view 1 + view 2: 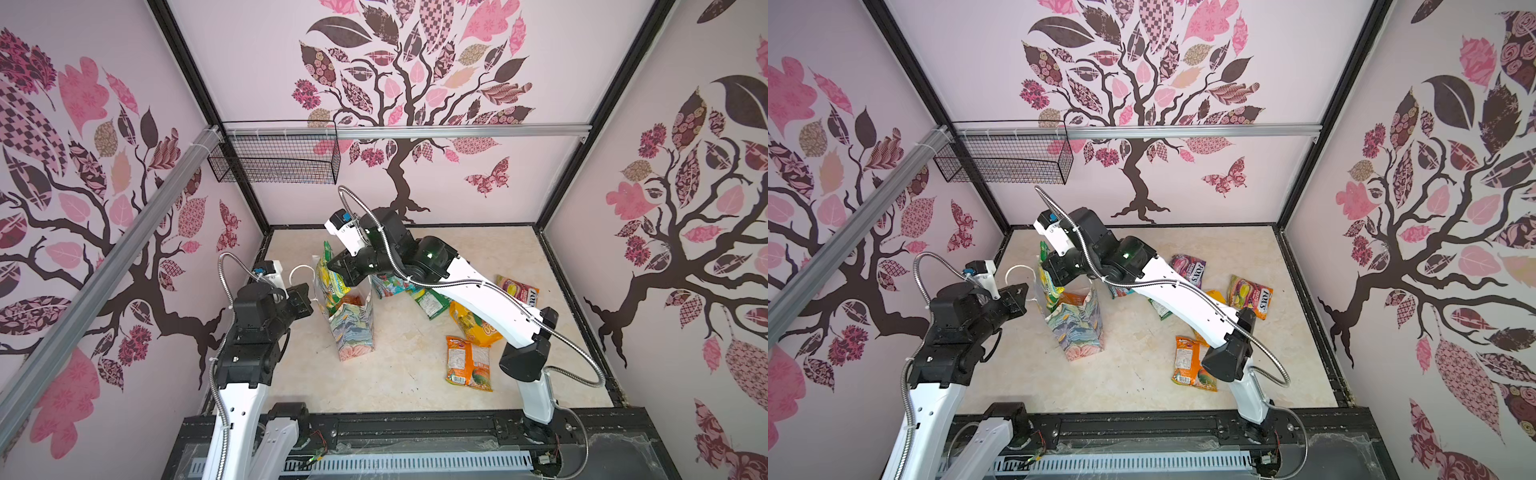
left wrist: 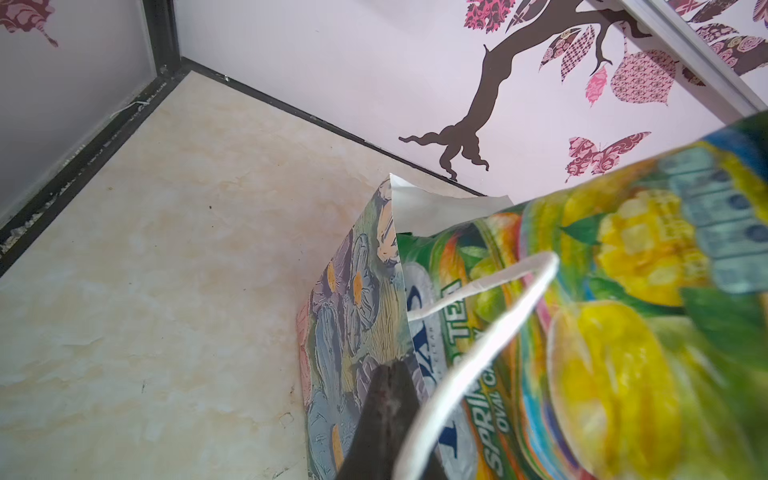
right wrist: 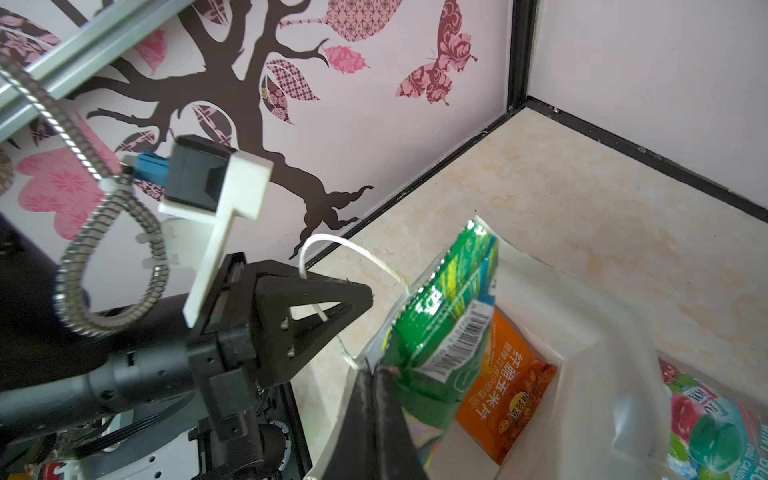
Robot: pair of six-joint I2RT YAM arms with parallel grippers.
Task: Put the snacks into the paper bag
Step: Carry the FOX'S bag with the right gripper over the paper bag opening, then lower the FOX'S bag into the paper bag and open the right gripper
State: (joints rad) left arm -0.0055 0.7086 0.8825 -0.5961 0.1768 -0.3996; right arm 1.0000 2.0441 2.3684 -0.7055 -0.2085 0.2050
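In both top views the paper bag (image 1: 353, 332) stands upright on the pale marbled table (image 1: 395, 382), left of centre, its printed paper creased. The right gripper (image 1: 345, 275) hangs over its mouth, clamped on a glossy green pouch (image 1: 328, 286). More flat shiny pouches (image 1: 467, 368) lie to the right. The left wrist view shows the left gripper (image 2: 386, 399), jaws together, against the printed paper bag; whether it pinches the white cord handle (image 2: 498, 282) I cannot tell. In the right wrist view the green pouch is partly inside the bag, beside an orange pouch (image 3: 507, 395)
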